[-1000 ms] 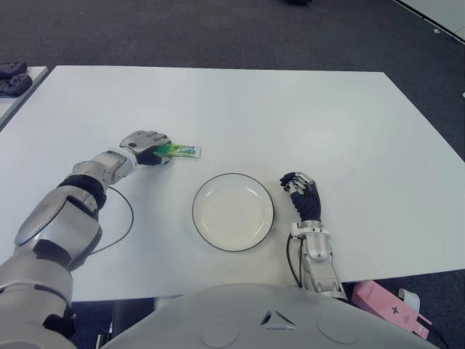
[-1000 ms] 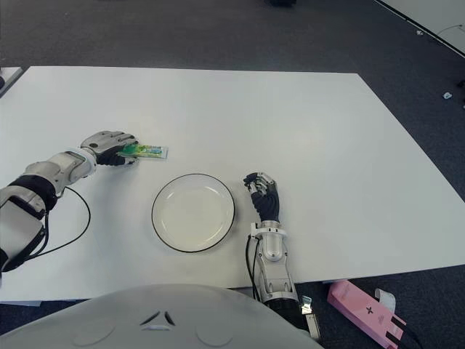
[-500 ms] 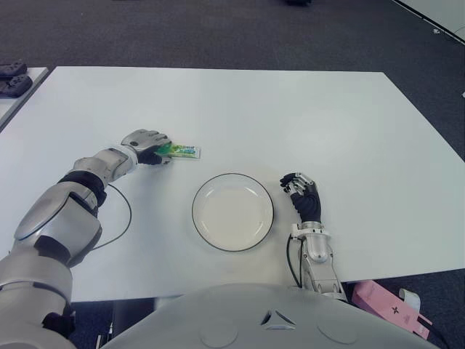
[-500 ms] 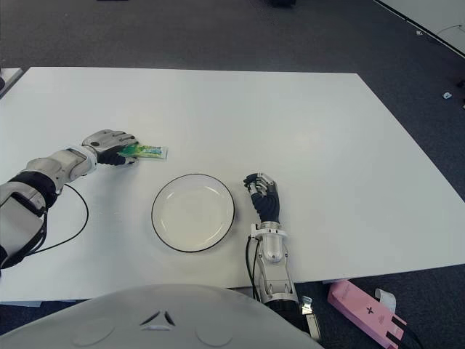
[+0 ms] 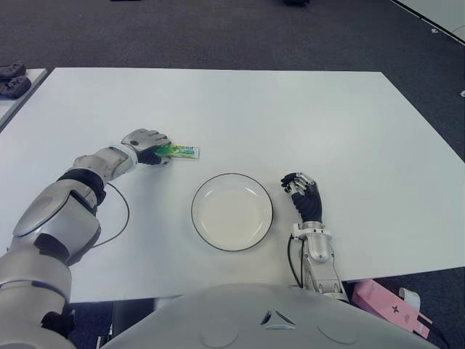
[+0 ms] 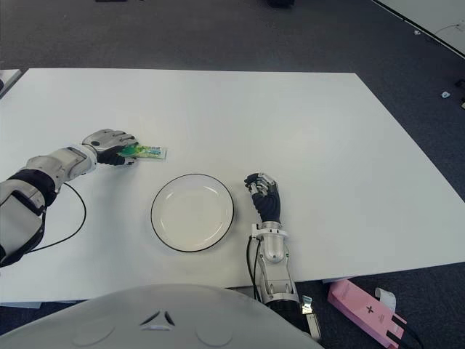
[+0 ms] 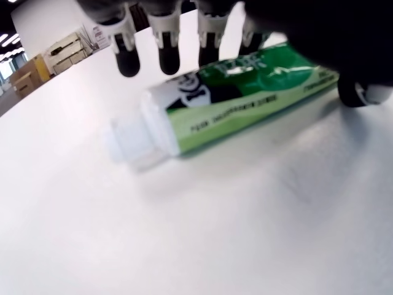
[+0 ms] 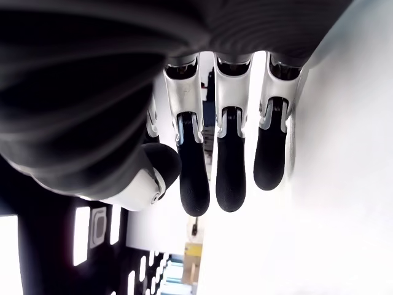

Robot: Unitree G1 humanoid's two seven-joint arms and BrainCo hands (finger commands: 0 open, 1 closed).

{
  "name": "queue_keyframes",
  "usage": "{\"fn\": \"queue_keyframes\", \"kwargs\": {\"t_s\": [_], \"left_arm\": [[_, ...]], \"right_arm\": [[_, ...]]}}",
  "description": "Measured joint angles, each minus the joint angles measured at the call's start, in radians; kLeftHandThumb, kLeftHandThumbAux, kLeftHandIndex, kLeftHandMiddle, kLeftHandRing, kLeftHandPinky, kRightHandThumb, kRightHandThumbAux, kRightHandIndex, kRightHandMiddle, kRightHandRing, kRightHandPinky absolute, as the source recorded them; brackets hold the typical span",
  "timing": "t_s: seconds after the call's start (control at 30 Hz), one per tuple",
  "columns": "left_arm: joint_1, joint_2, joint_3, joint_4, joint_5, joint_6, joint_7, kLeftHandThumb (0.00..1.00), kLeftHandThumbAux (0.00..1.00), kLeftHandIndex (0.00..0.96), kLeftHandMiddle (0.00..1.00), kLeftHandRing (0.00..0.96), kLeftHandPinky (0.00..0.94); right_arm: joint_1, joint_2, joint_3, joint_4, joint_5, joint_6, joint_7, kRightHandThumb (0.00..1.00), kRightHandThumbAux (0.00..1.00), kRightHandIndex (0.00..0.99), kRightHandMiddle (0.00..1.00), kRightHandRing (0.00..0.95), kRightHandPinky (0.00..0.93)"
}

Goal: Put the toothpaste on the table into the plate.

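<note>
Cataloguing what we saw, item by item:

Toothpaste (image 5: pixel 179 151): we recorded a small green tube lying flat on the white table (image 5: pixel 290 116), to the robot's left of the plate and a little farther from the robot. In the left wrist view (image 7: pixel 239 101) we noted a white ribbed cap, a white band behind it with a dark cartoon figure, and a bright green body carrying pale lettering we could not read. Its flat tail end pointed toward the table's middle, away from the hand.

Left hand (image 5: pixel 147 145): we found it over the tube's capped end. In its wrist view four dark fingertips (image 7: pixel 128 61) hung just above the tube with the thumb low at the tube's other side; we saw no closed grip, so we logged the hand as open and cupped over the tube, which lay on the table.

Plate (image 5: pixel 207 236): we listed a round white plate with a thin dark rim, near the table's front edge, nothing in it.

Right hand (image 5: pixel 304 193): we placed it just right of the plate, palm facing it, its dark fingers (image 8: pixel 230 166) loosely curled and holding nothing.

Cable (image 5: pixel 120 218): we noted a thin black loop beside the left forearm.

Pink box (image 6: pixel 363 313): we noted it on the floor, below the table's front right edge.
</note>
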Motion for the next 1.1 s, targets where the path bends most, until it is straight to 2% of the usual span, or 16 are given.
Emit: {"fn": "queue_keyframes", "kwargs": {"t_s": [0.07, 0.17, 0.2, 0.3, 0.5, 0.53, 0.57, 0.73, 0.9, 1.1], "left_arm": [[0.001, 0.0, -0.001, 0.0, -0.002, 0.001, -0.003, 0.457, 0.273, 0.0, 0.066, 0.115, 0.252], [0.005, 0.0, -0.001, -0.001, -0.004, 0.004, -0.004, 0.512, 0.302, 0.027, 0.144, 0.23, 0.388], [0.006, -0.001, 0.0, -0.002, -0.005, 0.005, -0.004, 0.539, 0.315, 0.052, 0.186, 0.267, 0.438], [0.008, -0.003, 0.001, -0.003, -0.007, 0.014, -0.004, 0.611, 0.336, 0.117, 0.264, 0.336, 0.502], [0.017, -0.008, 0.026, -0.003, -0.041, 0.013, -0.003, 0.707, 0.363, 0.278, 0.367, 0.424, 0.512], [0.019, -0.009, 0.032, -0.003, -0.048, 0.012, -0.003, 0.723, 0.358, 0.344, 0.419, 0.454, 0.515], [0.022, -0.009, 0.038, -0.002, -0.059, 0.01, -0.003, 0.729, 0.356, 0.367, 0.437, 0.464, 0.516], [0.042, -0.009, 0.076, -0.002, -0.109, -0.012, -0.003, 0.772, 0.352, 0.515, 0.581, 0.596, 0.608], [0.057, -0.009, 0.109, 0.0, -0.15, -0.024, -0.003, 0.78, 0.363, 0.568, 0.678, 0.676, 0.685], [0.078, -0.01, 0.153, 0.005, -0.199, -0.032, -0.007, 0.784, 0.373, 0.585, 0.732, 0.723, 0.71]], "right_arm": [[0.0, 0.0, -0.001, 0.0, 0.002, 0.0, 0.001, 0.706, 0.728, 0.429, 0.49, 0.467, 0.458], [0.0, 0.001, -0.002, -0.002, 0.007, 0.0, 0.002, 0.706, 0.727, 0.429, 0.489, 0.467, 0.461], [0.0, 0.001, -0.002, -0.002, 0.009, 0.0, 0.002, 0.706, 0.726, 0.429, 0.491, 0.468, 0.462], [0.0, 0.001, -0.002, -0.004, 0.013, 0.0, 0.004, 0.706, 0.726, 0.429, 0.493, 0.471, 0.466], [0.001, 0.0, -0.002, -0.004, 0.014, 0.0, 0.004, 0.706, 0.727, 0.429, 0.493, 0.47, 0.457], [0.001, 0.0, -0.003, -0.004, 0.015, 0.0, 0.004, 0.705, 0.727, 0.429, 0.492, 0.47, 0.457], [0.0, -0.001, -0.002, -0.004, 0.015, 0.0, 0.005, 0.705, 0.727, 0.429, 0.491, 0.47, 0.456], [0.0, -0.005, -0.002, -0.003, 0.014, 0.0, 0.005, 0.704, 0.728, 0.429, 0.489, 0.469, 0.457], [0.0, -0.007, -0.002, -0.003, 0.014, 0.0, 0.005, 0.705, 0.728, 0.43, 0.488, 0.469, 0.457], [-0.001, -0.009, -0.002, -0.002, 0.014, 0.0, 0.004, 0.706, 0.728, 0.43, 0.487, 0.466, 0.444]]}}
